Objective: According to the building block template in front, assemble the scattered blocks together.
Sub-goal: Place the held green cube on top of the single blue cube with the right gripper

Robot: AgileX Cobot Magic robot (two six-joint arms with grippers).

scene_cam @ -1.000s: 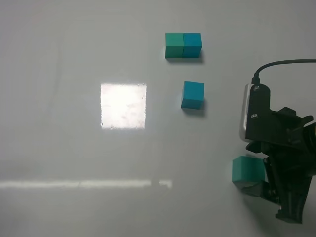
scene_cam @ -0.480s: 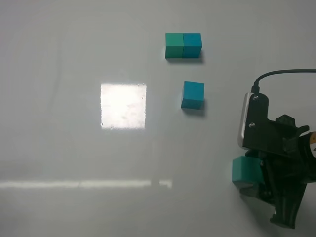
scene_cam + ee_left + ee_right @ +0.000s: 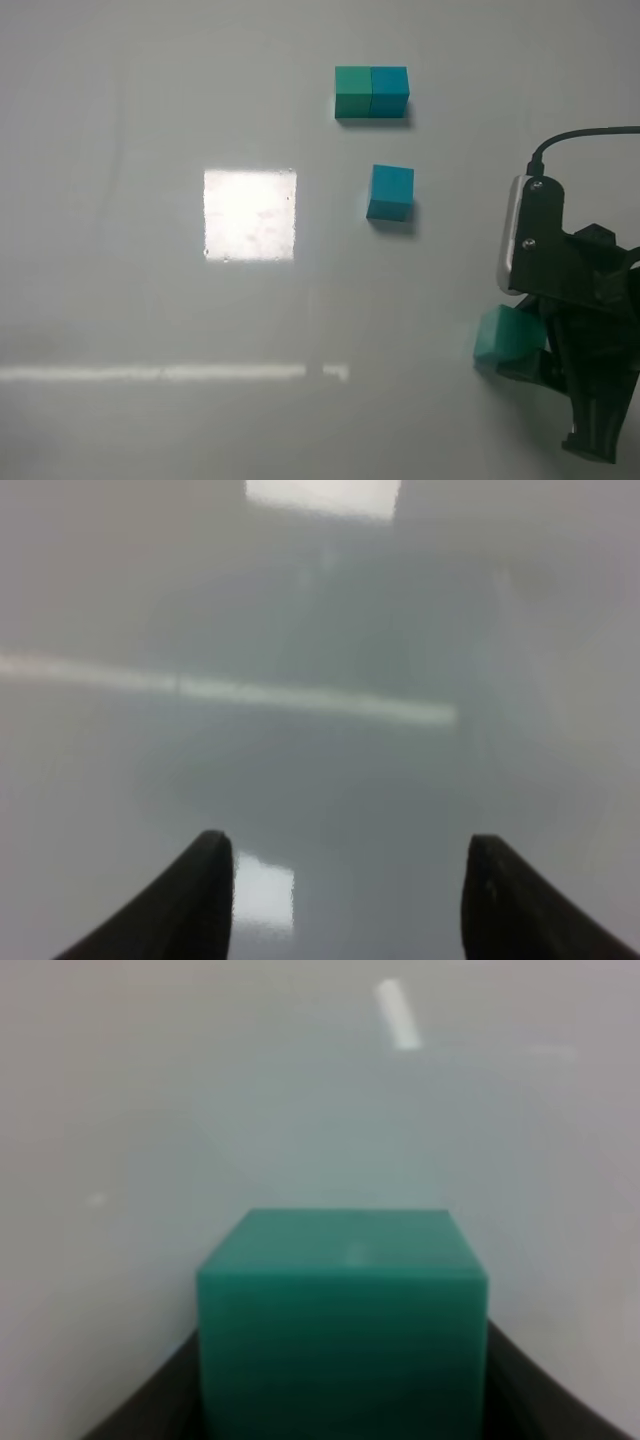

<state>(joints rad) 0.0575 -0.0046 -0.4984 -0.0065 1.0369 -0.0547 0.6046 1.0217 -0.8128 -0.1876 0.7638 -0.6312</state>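
Clamping the sea-green cube (image 3: 342, 1310), the right gripper (image 3: 518, 342) shows overhead; the left gripper (image 3: 346, 846), apart, only wrist-side.

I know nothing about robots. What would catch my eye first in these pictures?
The black right gripper, at the lower right of the overhead view, is clamped on a sea-green cube. Then a bright square of light glares on the grey table, left of a loose teal-blue cube and, above it in that view, a two-cube bar.
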